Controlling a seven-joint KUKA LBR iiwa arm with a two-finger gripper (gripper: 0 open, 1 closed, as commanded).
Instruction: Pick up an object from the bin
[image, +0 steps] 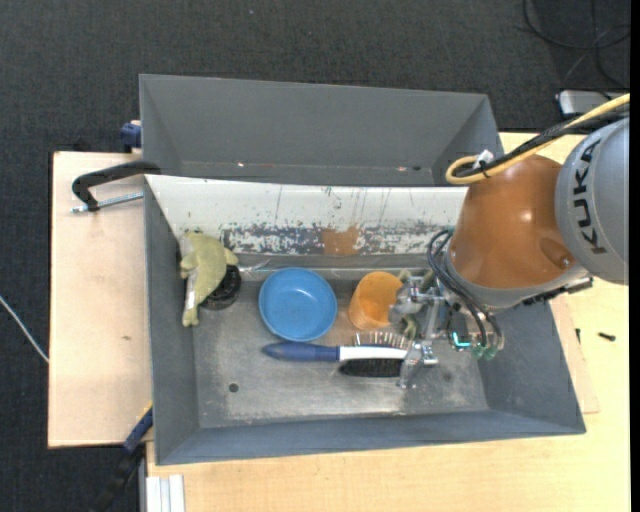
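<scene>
- Toward the right side of the grey metal bin (300, 405), we see the gripper (420, 352) lowered close to the floor, under the arm's rounded orange wrist cover (505, 230).
- We cannot tell whether the gripper is wide or narrow, because its metal parts and cables crowd together at that spot. We also cannot tell whether it grips anything.
- Nearest to it is a brush (340, 355) lying flat on the bin floor. It has a slim blue handle pointing left and a white head with dark bristles on the right.
- The brush lies left to right across the middle of the floor, nearer the front wall. Its head end reaches the gripper's tip, though we cannot tell whether the two touch.
- Just behind the brush head sits a small orange cup (372, 300), close against the gripper's left side.
- Left of the cup, just beside it, a round blue bowl (298, 305) sits upright behind the brush handle.
- Against the left wall, well apart from the gripper, a pale yellow-green soft toy (203, 268) lies draped over a small black round thing (226, 288).
- The bin's sloping right wall stands close on the gripper's other side.
</scene>
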